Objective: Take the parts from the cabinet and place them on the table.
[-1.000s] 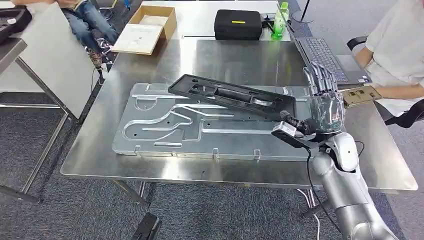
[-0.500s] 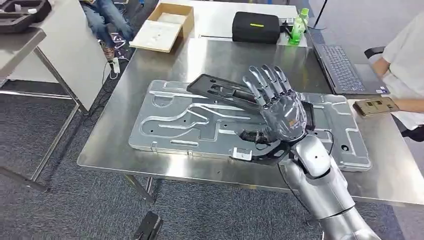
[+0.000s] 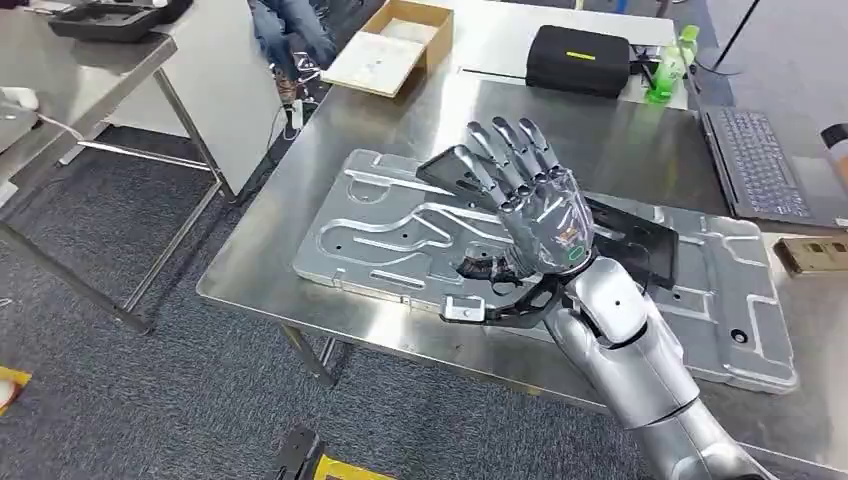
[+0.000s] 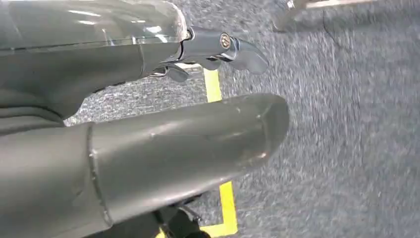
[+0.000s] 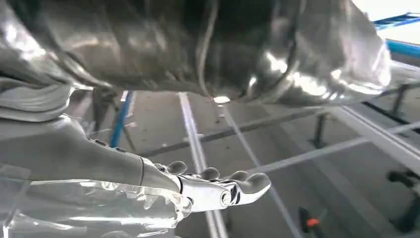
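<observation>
The right hand's (image 3: 545, 215) dark fingers (image 3: 500, 150) are fanning apart, holding nothing, raised over one flat black plastic part (image 3: 640, 235). That part is lying on one ribbed silver metal panel (image 3: 400, 225), which is resting on the brushed steel bench (image 3: 610, 140). The left hand (image 4: 148, 148) is hanging above grey carpet, its fingers not clear enough to tell.

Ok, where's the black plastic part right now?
In the head view the black plastic part lies on the large metal plate on the steel table, partly hidden behind the raised right hand.
</observation>
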{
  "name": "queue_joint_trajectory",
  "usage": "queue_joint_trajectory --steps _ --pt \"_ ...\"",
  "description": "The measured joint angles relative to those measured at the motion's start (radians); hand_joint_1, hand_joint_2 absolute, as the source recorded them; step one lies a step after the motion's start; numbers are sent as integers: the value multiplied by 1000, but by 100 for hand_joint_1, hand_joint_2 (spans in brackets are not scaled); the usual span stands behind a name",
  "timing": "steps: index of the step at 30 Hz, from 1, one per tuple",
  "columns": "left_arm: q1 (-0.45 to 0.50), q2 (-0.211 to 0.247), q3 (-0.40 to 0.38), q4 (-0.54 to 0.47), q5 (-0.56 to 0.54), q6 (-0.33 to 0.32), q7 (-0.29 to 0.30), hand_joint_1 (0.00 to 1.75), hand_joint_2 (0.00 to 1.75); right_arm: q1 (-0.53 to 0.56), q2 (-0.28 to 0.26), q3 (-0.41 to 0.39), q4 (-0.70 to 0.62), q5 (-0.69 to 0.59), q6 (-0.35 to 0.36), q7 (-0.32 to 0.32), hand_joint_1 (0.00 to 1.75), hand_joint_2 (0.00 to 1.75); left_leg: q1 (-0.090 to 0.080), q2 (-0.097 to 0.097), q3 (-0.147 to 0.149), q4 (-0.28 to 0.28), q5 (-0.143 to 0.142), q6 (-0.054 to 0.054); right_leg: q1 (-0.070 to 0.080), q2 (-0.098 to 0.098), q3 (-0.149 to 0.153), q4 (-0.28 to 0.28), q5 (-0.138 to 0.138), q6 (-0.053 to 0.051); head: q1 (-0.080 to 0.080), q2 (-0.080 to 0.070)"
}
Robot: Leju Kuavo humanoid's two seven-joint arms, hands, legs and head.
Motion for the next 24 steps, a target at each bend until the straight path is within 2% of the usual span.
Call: queue_joint_trajectory --steps 1,2,3,5,6,7,8,9,10,11,12,13,15,16,17,19,20,21,22,23,24 --pt "0 0 0 0 0 0 0 0 0 -8 1 5 0 1 1 0 0 0 -4 45 38 -72 20 8 3 -8 4 0 -3 4 0 0" --pt "-1 0 0 0 0 3 1 0 0 -16 3 10 0 3 3 1 0 0 -19 74 46 -96 9 16 13 -16 4 4 -7 12 0 0" --pt "0 0 0 0 1 5 1 0 0 -22 3 13 0 3 5 3 0 0 -18 57 42 -93 10 23 12 -26 5 1 -7 15 1 0" --pt "9 0 1 0 2 9 1 0 0 -31 5 27 0 3 6 7 0 0 -20 36 39 -94 11 30 15 -48 13 -4 -8 22 1 0" --pt "12 1 2 0 3 10 1 0 0 -36 7 32 0 3 6 8 0 0 -15 22 43 -101 16 39 13 -59 18 -5 -12 30 1 0" --pt "16 1 2 0 8 11 0 0 0 -41 8 34 1 3 10 10 0 0 -10 11 47 -108 21 46 6 -16 14 12 -27 37 1 0" --pt "16 1 2 0 11 12 0 0 0 -46 8 37 1 1 12 12 0 0 -8 3 47 -109 23 53 4 29 -8 59 -62 36 1 0" --pt "14 1 3 0 15 12 0 0 0 -49 8 40 2 0 16 15 0 0 -8 -8 45 -108 24 57 4 54 -45 136 -102 36 2 0" --pt "14 1 5 0 19 12 -2 0 0 -47 8 45 3 -2 16 15 0 0 -9 -19 45 -108 24 59 4 66 -84 217 -136 38 1 0" --pt "16 1 7 0 19 13 -2 0 0 -44 8 48 6 -5 16 16 0 0 -10 -33 45 -107 24 60 4 70 -118 281 -153 38 2 0" --pt "21 1 9 0 20 15 -2 0 0 -41 8 51 9 -7 15 18 0 0 -10 -48 45 -106 24 60 4 71 -136 307 -147 39 1 0" --pt "26 1 10 0 19 15 -2 0 0 -40 8 54 12 -9 13 19 0 0 -10 -63 45 -104 24 59 4 72 -130 283 -117 37 1 0" --pt "29 1 11 0 18 15 -3 0 0 -40 8 59 13 -15 6 21 0 0 -10 -93 46 -99 22 57 2 85 -65 129 -19 30 1 0" --pt "30 1 11 0 18 15 -3 0 0 -40 8 60 14 -17 1 23 0 0 -9 -104 45 -97 20 54 2 117 -30 48 18 24 2 0" --pt "30 2 11 0 18 18 -2 0 0 -39 8 61 17 -19 -6 25 0 0 -15 -113 39 -92 19 48 -1 154 -16 16 3 19 1 0" --pt "34 6 12 0 18 22 -1 0 0 -37 9 64 21 -21 -13 25 0 0 -6 -131 32 -94 23 34 5 138 -17 8 4 20 1 0" --pt "36 8 13 0 18 26 0 0 0 -37 12 67 22 -21 -16 25 0 0 -3 -140 32 -99 26 26 9 130 -16 9 3 16 1 0" --pt "39 11 15 0 18 27 0 0 0 -38 12 68 22 -21 -17 25 0 0 -9 -152 29 -100 26 19 0 118 -10 0 8 9 1 0" --pt "42 18 17 0 19 29 1 0 0 -39 13 68 24 -21 -17 26 0 0 -6 -134 28 -90 19 19 -5 103 -4 -9 12 4 2 0" --pt "43 18 17 0 20 29 1 0 0 -38 16 69 24 -21 -19 26 0 0 -12 -77 14 -54 -6 12 -5 95 1 -14 13 -7 -8 0" --pt "41 20 17 0 21 29 2 0 0 -39 17 71 24 -21 -19 25 0 0 -10 -48 -22 15 -45 6 -3 81 2 -15 13 -10 -8 0"
